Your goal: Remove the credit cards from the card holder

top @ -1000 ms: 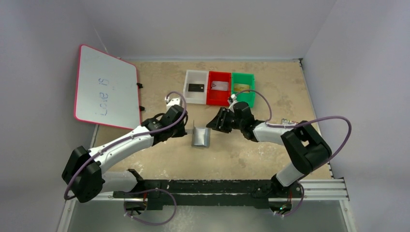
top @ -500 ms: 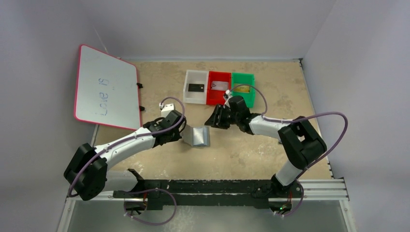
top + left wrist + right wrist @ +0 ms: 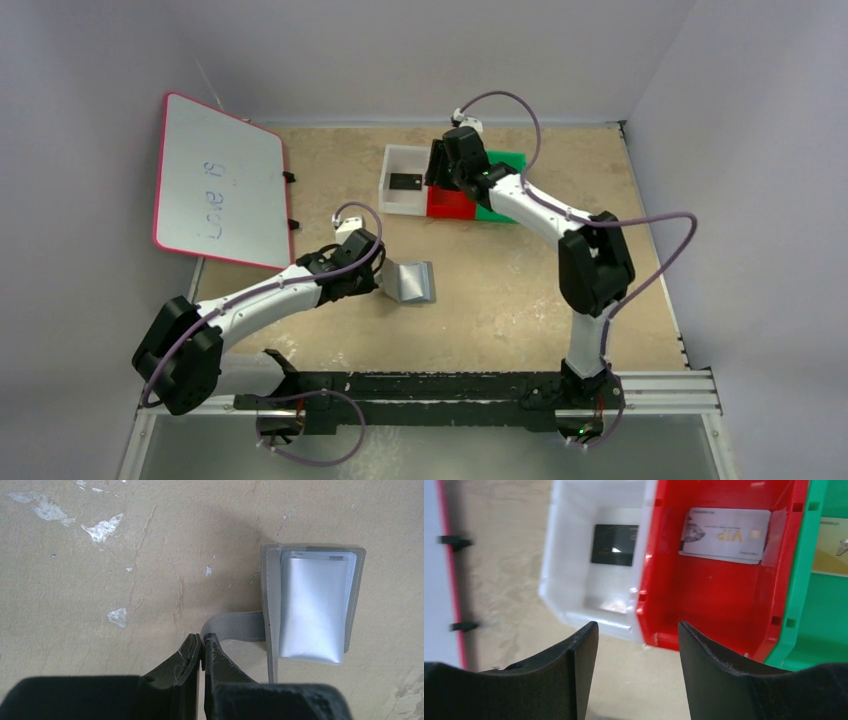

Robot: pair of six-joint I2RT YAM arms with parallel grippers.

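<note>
Your left tool (image 3: 202, 647): closed, tips at the card holder (image 3: 312, 610) flap; pinch not discernible. Holder lies open mid-counter (image 3: 500, 300), bare room around it. Your right arm is stretched far, right tool (image 3: 639, 627) open above the white tray (image 3: 569, 580)/red tray (image 3: 704, 610) wall. Black card (image 3: 614, 545), silvery card (image 3: 726, 534), gold card (image 3: 830, 545): one per tray.

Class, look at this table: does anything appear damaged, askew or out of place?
Only wear: white chipped patches mark the beige tabletop near the open small grey card holder. Nothing is spilled or broken.
</note>
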